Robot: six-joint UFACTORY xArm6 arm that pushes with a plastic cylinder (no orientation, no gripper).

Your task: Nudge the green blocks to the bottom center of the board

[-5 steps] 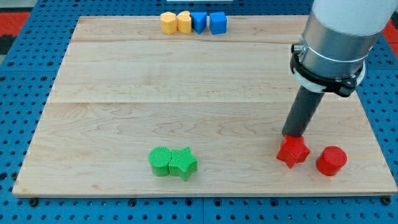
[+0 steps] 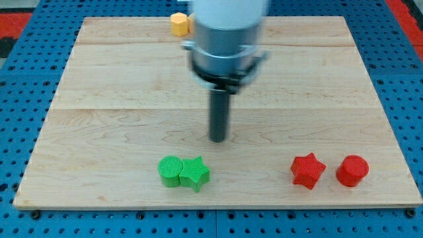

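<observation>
A green cylinder (image 2: 170,170) and a green star (image 2: 195,173) lie touching each other near the view's bottom, a little left of centre. My tip (image 2: 217,139) is moving over the board above and slightly right of the green star, a short gap away from it. The rod stands upright under the arm's grey body.
A red star (image 2: 308,170) and a red cylinder (image 2: 351,170) lie at the view's bottom right. A yellow block (image 2: 178,24) shows at the top edge; the arm hides the blocks next to it. The wooden board (image 2: 99,119) sits on a blue pegboard.
My tip has moved left from beside the red star to above the green star. The arm now covers the blue blocks and one yellow block. The red star has shifted slightly.
</observation>
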